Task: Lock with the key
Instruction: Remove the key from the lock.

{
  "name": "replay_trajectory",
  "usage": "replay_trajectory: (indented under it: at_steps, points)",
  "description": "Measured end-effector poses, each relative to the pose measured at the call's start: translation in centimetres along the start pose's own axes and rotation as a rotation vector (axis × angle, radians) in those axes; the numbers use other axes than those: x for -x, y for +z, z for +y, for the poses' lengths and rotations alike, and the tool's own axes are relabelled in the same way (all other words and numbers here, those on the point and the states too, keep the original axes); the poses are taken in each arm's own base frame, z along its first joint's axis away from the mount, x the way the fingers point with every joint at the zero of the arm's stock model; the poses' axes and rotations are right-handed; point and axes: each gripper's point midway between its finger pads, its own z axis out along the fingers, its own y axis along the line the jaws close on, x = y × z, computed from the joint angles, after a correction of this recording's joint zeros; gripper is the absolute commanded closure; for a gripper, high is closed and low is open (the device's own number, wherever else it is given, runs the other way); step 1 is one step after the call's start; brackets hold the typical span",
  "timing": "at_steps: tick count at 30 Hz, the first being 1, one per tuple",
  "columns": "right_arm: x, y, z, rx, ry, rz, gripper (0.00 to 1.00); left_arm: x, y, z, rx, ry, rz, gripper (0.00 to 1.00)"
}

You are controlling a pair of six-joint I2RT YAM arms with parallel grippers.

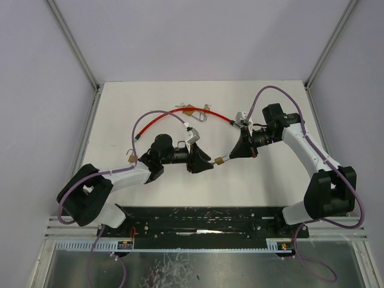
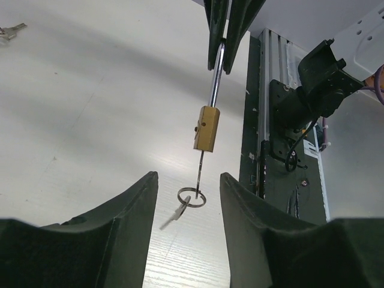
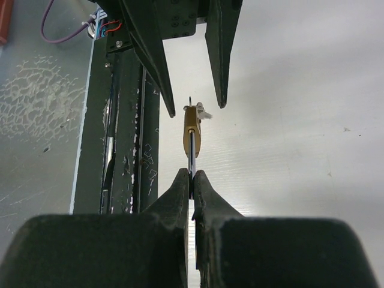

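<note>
Padlock [image 2: 206,128]: a small brass body is held clear of the table [image 2: 90,120], between the two claws and towards the near middle of the table. It is carried by its shackle so that the keyhole end is presented to the left arm.
Shackle [image 2: 217,66]: a steel bar is seen running from the body into the right claw. Whether it is pushed fully home cannot be told.
Right claw [image 3: 192,177]: pressed together on the shackle, which is pinched between the fingertips. The grip is taken there so that the body and keyhole are left free.
Key [image 2: 200,169]: a thin blade is seen entering the end of the body that faces away from the right claw, and it appears to be seated in the keyhole.
Key ring [image 2: 192,198]: hung from the key's head, with a second key [image 2: 173,216] dangling from it.
Left claw [image 2: 188,180]: spread, with one finger on either side of the key and ring, and nothing pinched. It is lined up with the lock so that the key's head can be closed upon and turned.
Step in hand: judged to be taking hold of the key for the turn.
Risk: the ring or the dangling key may be caught instead of the head, and the body may twist on the pinched shackle.
Elsewhere: a spare key [image 2: 9,31] and a red cable [image 1: 193,109] lie on the table, well apart from the lock.
</note>
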Motion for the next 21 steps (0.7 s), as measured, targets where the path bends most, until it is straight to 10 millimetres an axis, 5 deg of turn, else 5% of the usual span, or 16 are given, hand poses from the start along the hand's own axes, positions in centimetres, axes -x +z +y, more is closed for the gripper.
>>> replay_trajectory:
  at_steps: [10,18,21]
  points:
    - [0.0,0.1,0.2,0.005,0.003,0.002,1.0,-0.3,1.2,0.2,-0.025,-0.015,0.03,0.68]
    - [-0.1,0.2,0.2,0.008,0.002,0.005,1.0,-0.5,1.9,-0.2,-0.075,-0.01,0.055,0.99]
    - [-0.1,0.2,0.2,0.009,0.0,0.007,1.0,-0.7,1.9,-0.5,-0.102,-0.002,0.066,0.99]
